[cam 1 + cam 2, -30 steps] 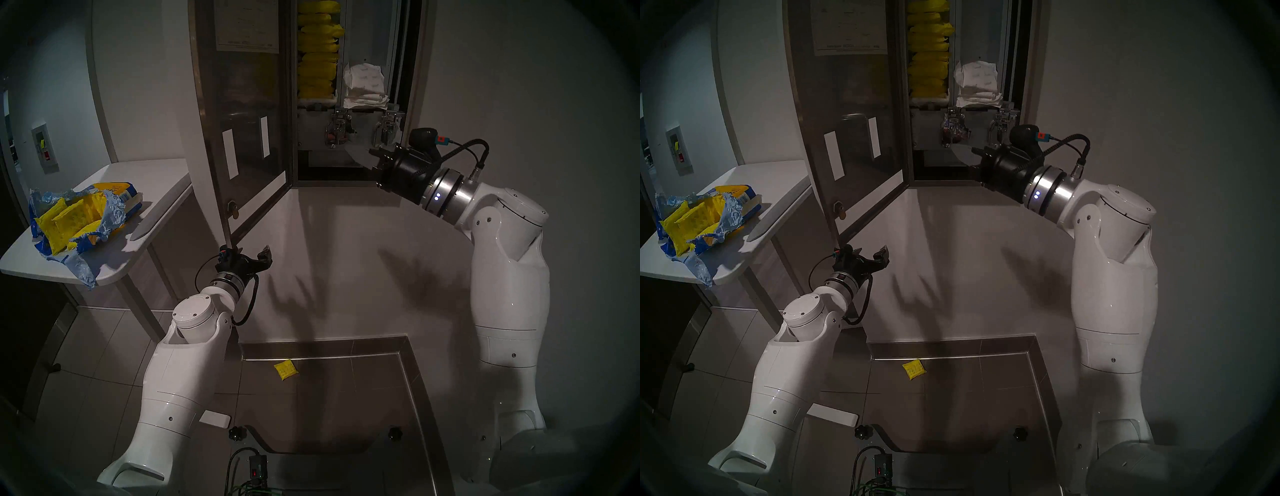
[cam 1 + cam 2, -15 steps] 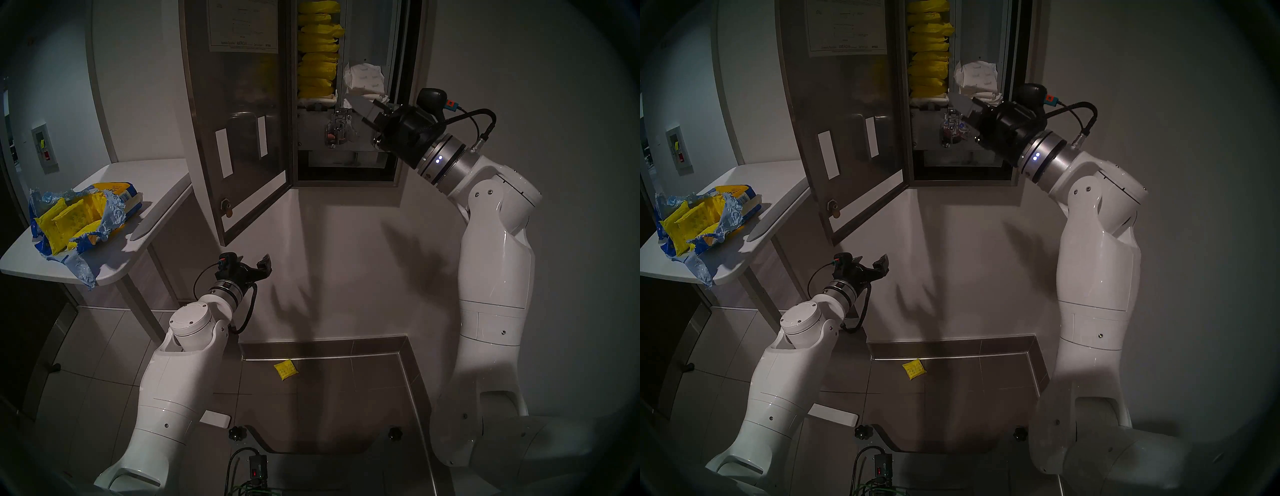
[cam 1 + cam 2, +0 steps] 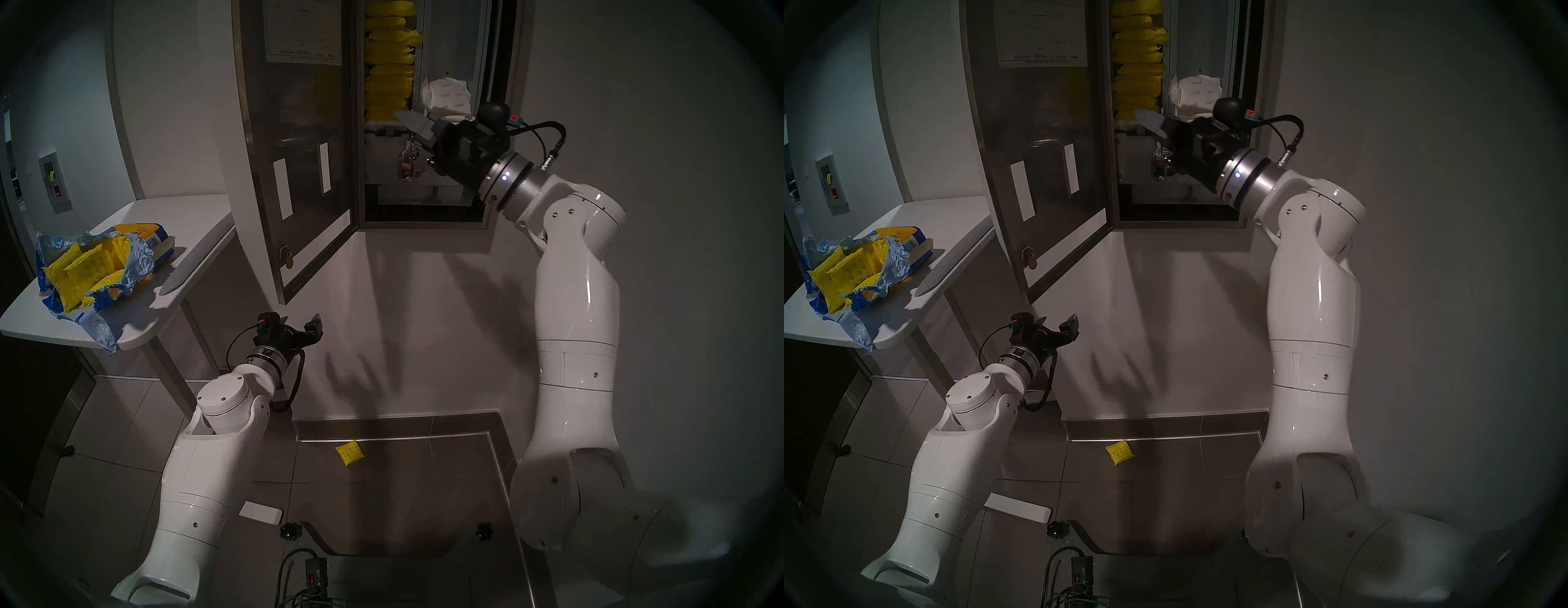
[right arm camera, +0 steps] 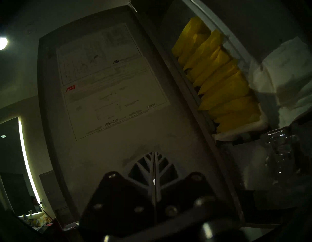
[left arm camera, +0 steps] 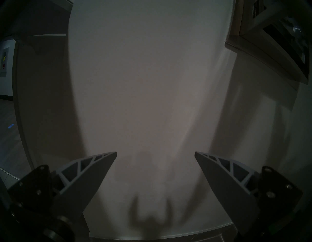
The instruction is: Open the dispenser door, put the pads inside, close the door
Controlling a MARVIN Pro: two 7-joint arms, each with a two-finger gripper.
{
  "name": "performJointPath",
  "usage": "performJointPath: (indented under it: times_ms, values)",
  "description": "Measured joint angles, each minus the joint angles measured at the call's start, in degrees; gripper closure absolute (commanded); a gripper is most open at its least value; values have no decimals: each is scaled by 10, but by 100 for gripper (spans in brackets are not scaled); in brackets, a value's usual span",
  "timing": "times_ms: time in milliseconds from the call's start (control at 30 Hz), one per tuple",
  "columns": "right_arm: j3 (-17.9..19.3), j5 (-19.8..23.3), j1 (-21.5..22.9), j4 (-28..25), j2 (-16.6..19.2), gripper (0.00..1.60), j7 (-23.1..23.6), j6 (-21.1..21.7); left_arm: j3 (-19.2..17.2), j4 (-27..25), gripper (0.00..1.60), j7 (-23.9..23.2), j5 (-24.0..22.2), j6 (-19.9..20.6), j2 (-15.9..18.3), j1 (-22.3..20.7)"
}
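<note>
The dispenser door (image 3: 305, 148) stands open, swung out to the left, with its white instruction sheet (image 4: 108, 87) on the inner face. Yellow pads (image 3: 388, 63) are stacked in the cabinet's left column (image 4: 219, 81). More yellow pads (image 3: 85, 267) lie in the torn bag on the table, and one (image 3: 350, 453) lies on the floor. My right gripper (image 3: 403, 115) is shut and empty, its tips in front of the bottom of the yellow stack. My left gripper (image 3: 299, 327) is open and empty, low under the door's lower corner, facing bare wall (image 5: 155, 153).
White wrapped pads (image 3: 445, 99) sit low in the cabinet's right column, above metal lever mechanisms (image 3: 411, 161). A white table (image 3: 191, 229) at the left carries the torn blue-and-yellow bag (image 3: 131, 259). A steel floor rim (image 3: 500, 446) runs below the wall.
My right arm rose from the cabinet's lower right corner and swung left, its shut fingers now before the yellow stack. The door swayed slightly. My left gripper drifted a little left and down.
</note>
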Motion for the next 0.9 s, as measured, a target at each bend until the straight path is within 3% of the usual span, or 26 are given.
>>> performJointPath:
  times_ms: [900]
  values:
    - [-71,20,114,137,-49,160,-4,-8,-7,5,0,-2,-7,0,5,-1]
